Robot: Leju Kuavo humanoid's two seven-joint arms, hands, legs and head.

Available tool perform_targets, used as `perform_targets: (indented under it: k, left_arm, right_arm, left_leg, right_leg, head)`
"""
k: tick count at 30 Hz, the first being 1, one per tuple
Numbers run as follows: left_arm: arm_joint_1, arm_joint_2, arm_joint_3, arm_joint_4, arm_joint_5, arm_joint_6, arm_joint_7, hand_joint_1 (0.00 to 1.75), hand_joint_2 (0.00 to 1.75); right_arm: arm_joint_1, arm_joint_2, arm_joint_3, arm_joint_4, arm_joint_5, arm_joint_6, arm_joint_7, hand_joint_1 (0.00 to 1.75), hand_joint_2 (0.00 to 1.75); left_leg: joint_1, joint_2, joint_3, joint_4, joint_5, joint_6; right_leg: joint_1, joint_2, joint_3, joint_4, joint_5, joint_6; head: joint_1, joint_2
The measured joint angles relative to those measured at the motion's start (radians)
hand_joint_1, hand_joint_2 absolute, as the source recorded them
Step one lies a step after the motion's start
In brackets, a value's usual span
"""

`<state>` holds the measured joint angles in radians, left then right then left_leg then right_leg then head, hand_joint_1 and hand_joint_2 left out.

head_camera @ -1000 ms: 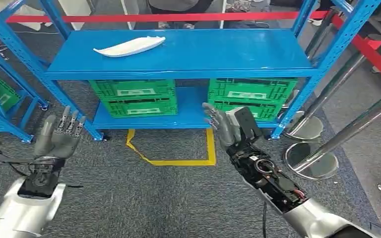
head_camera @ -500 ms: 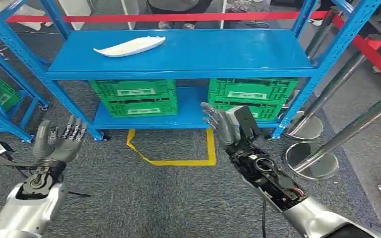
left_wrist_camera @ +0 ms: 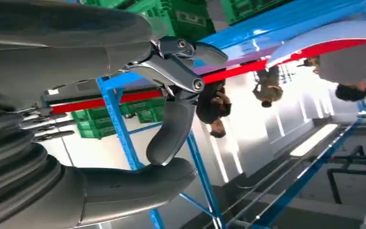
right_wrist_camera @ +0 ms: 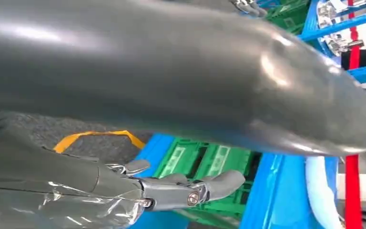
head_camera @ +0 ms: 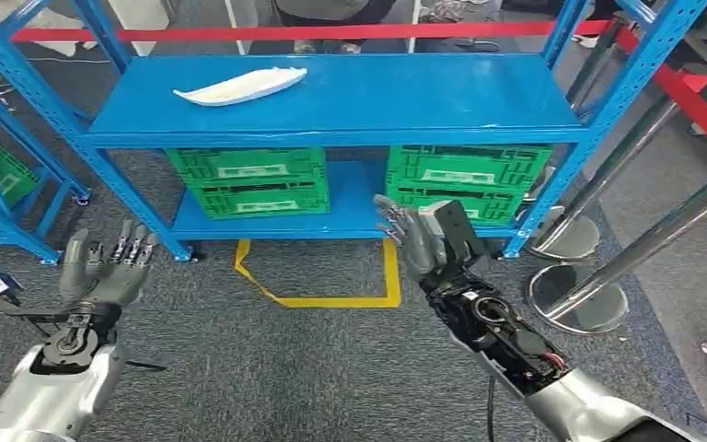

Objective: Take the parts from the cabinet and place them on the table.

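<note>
Fingers of the left hand stand spread and upright, holding nothing; the right hand is likewise spread and bare. In the head view the left hand has dropped lower and drawn back toward the body over the last second, ending further from the shelf, while the right hand has barely moved and sits just in front of the shelf's lower deck. I judge that the reach has not begun, and the left arm is resetting rather than advancing. The white part lies on the shelf's top deck, toward its left end, well apart from both hands. Above that deck there is open room; its front edge and the blue uprights at either side bound the approach. Green crates fill the space beneath. Chrome posts stand right of the shelf, near the right arm.

In the left wrist view the fingers curve loosely around nothing, with the part beyond them.

In the right wrist view the fingers are extended and bare, with the crates just beyond.
</note>
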<state>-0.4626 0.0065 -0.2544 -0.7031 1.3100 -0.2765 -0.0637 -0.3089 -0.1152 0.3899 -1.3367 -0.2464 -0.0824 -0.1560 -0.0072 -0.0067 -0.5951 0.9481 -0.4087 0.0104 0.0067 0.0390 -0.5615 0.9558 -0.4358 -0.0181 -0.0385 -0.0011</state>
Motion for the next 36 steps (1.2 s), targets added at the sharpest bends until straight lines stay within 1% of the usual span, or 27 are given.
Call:
perform_targets:
  k: [3, 5, 7, 12, 14, 19, 21, 23, 24, 26, 27, 28, 29, 32, 36]
  left_arm:
    - [-0.006, -0.001, 0.0, 0.001, -0.006, -0.026, -0.03, 0.0, 1.75]
    - [-0.014, -0.003, -0.001, 0.001, -0.012, -0.026, -0.059, 0.0, 1.75]
    - [-0.021, -0.004, -0.002, 0.002, -0.018, -0.023, -0.073, 0.0, 1.75]
    - [-0.043, -0.004, -0.024, 0.005, -0.148, 0.011, -0.159, 0.0, 1.75]
    - [-0.054, -0.004, -0.026, 0.005, -0.176, 0.019, -0.171, 0.0, 1.75]
    - [-0.072, -0.004, -0.035, 0.006, -0.192, 0.027, -0.179, 0.0, 1.75]
    - [-0.077, -0.003, -0.045, 0.007, -0.257, 0.068, -0.227, 0.0, 1.75]
    - [-0.08, 0.001, -0.054, 0.006, -0.365, 0.111, -0.285, 0.0, 1.75]
    - [-0.081, 0.003, -0.054, 0.004, -0.416, 0.137, -0.304, 0.0, 1.75]
    - [-0.081, 0.01, -0.055, -0.015, -0.545, 0.21, -0.353, 0.0, 1.75]
    - [-0.08, 0.014, -0.055, -0.03, -0.614, 0.258, -0.375, 0.0, 1.75]
    - [-0.079, 0.018, -0.055, -0.047, -0.678, 0.3, -0.388, 0.0, 1.75]
    - [-0.078, 0.022, -0.055, -0.062, -0.717, 0.324, -0.39, 0.0, 1.75]
    - [-0.069, 0.032, -0.055, -0.103, -0.763, 0.356, -0.394, 0.0, 1.75]
    - [-0.048, 0.045, -0.053, -0.164, -0.88, 0.431, -0.409, 0.0, 1.75]
  right_arm:
    - [0.013, -0.001, -0.003, -0.008, -0.001, -0.013, 0.0, 0.0, 0.0]
    - [0.023, -0.003, -0.009, -0.014, -0.006, -0.016, -0.002, 0.0, 0.0]
    - [0.03, -0.005, -0.017, -0.017, -0.013, -0.019, -0.002, 0.0, 0.0]
    - [0.048, -0.019, -0.026, -0.033, -0.025, -0.045, 0.002, 0.0, 0.0]
    - [0.056, -0.024, -0.027, -0.042, -0.033, -0.051, 0.003, 0.0, 0.0]
    - [0.066, -0.035, -0.031, -0.056, -0.032, -0.054, 0.005, 0.0, 0.0]
    - [0.067, -0.037, -0.033, -0.058, -0.034, -0.061, 0.007, 0.0, 0.0]
    - [0.071, -0.04, -0.032, -0.066, -0.036, -0.071, 0.01, 0.0, 0.0]
    - [0.073, -0.041, -0.032, -0.07, -0.036, -0.077, 0.011, 0.0, 0.0]
    - [0.079, -0.042, -0.032, -0.077, -0.037, -0.088, 0.011, 0.0, 0.0]
    - [0.083, -0.043, -0.032, -0.081, -0.037, -0.092, 0.011, 0.0, 0.0]
    - [0.086, -0.043, -0.032, -0.084, -0.037, -0.093, 0.012, 0.0, 0.0]
    - [0.088, -0.043, -0.032, -0.086, -0.037, -0.093, 0.012, 0.0, 0.0]
    - [0.09, -0.043, -0.032, -0.09, -0.037, -0.093, 0.012, 0.0, 0.0]
    - [0.09, -0.043, -0.032, -0.09, -0.037, -0.084, 0.009, 0.0, 0.0]
  left_leg:
    - [0.0, 0.0, 0.0, 0.0, 0.0, 0.0]
    - [0.0, 0.0, 0.0, 0.0, 0.0, 0.0]
    - [0.0, 0.0, 0.0, 0.0, 0.0, 0.0]
    - [0.0, 0.0, 0.0, 0.0, 0.0, 0.0]
    - [0.0, 0.0, 0.0, 0.0, 0.0, 0.0]
    - [0.0, 0.001, 0.0, 0.0, 0.0, 0.0]
    - [0.0, 0.001, 0.0, 0.0, 0.0, 0.0]
    - [0.0, 0.001, 0.0, 0.0, 0.0, 0.0]
    - [0.0, 0.0, 0.0, 0.0, 0.0, 0.0]
    - [0.0, 0.0, 0.0, 0.0, 0.0, 0.0]
    - [0.0, 0.0, 0.0, 0.0, 0.0, 0.0]
    - [0.0, 0.0, 0.0, 0.0, 0.0, 0.0]
    - [0.0, 0.0, 0.0, 0.0, 0.0, 0.0]
    - [0.0, 0.0, 0.0, 0.0, 0.0, 0.0]
    - [0.0, 0.0, 0.0, 0.0, 0.0, 0.0]
  right_leg:
    - [0.0, 0.0, 0.0, 0.0, 0.0, 0.0]
    - [0.0, 0.0, 0.0, 0.0, 0.0, 0.0]
    - [0.0, 0.0, 0.0, 0.0, 0.0, 0.0]
    - [0.0, 0.0, 0.0, 0.0, 0.0, 0.0]
    - [0.0, 0.0, 0.0, 0.0, 0.0, 0.0]
    - [0.0, 0.001, 0.0, 0.0, 0.0, 0.0]
    - [0.0, 0.001, 0.0, 0.0, 0.0, 0.0]
    - [0.0, 0.001, 0.0, 0.0, 0.0, 0.0]
    - [0.0, 0.001, 0.0, 0.0, 0.0, 0.0]
    - [0.0, 0.001, 0.0, 0.0, 0.0, 0.0]
    - [0.0, 0.001, 0.0, 0.0, 0.0, 0.0]
    - [0.0, 0.001, 0.0, 0.0, 0.0, 0.0]
    - [0.0, 0.001, 0.0, 0.0, 0.0, 0.0]
    - [0.0, 0.001, 0.0, 0.0, 0.0, 0.0]
    - [0.0, 0.001, 0.0, 0.0, 0.0, 0.0]
  head:
    - [0.0, 0.0]
    - [0.0, 0.0]
    - [0.0, 0.0]
    - [0.0, 0.0]
    - [0.0, 0.0]
    - [0.0, 0.0]
    - [0.0, 0.0]
    - [0.0, 0.0]
    - [0.0, 0.0]
    - [0.0, 0.0]
    - [0.0, 0.0]
    - [0.001, 0.0]
    - [0.0, 0.0]
    - [0.0, 0.0]
    - [0.0, 0.0]
